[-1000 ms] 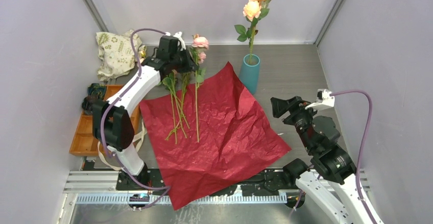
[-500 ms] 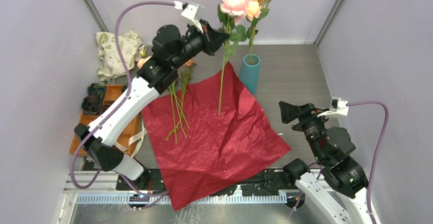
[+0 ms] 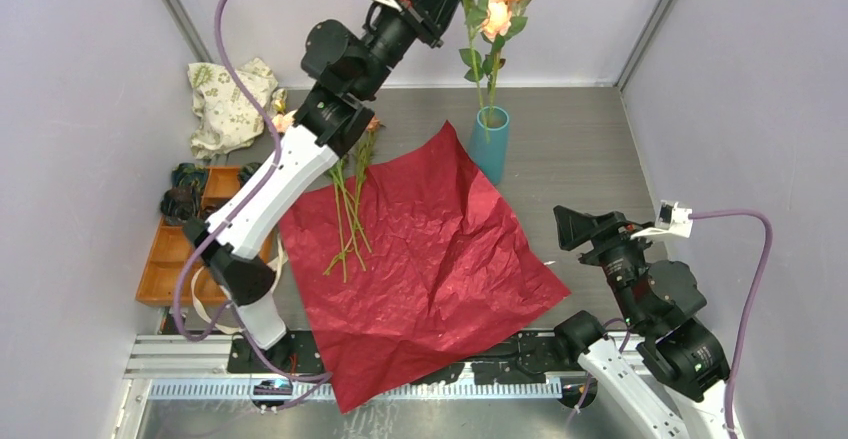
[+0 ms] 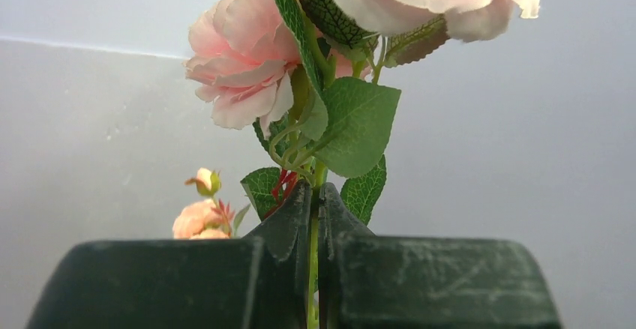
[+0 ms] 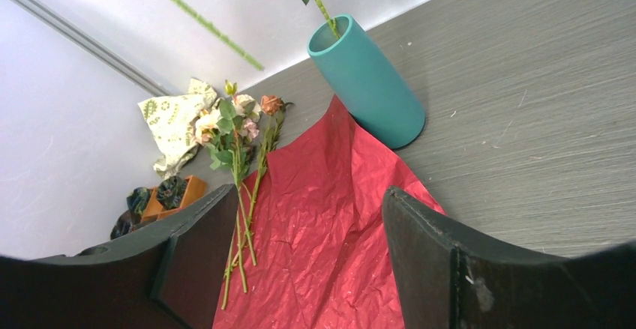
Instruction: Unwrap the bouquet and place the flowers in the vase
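Grey table (image 3: 590, 139): dark red crinkly paper (image 3: 440, 259) spread flat; peach rose (image 3: 493, 19) in teal cylindrical vase (image 3: 489, 144), 1 o'clock; L gripper (image 4: 316, 201) clamping pink rose (image 4: 240, 74); R gripper (image 5: 304, 201) agape; loose stems (image 3: 345, 214), 10 o'clock.

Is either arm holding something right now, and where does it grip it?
The left gripper pinches a pink rose by its green stem, just below the leaves. The right gripper is open, holding nothing.

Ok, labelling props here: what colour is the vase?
The vase is plain teal-blue, clearest in the right wrist view.
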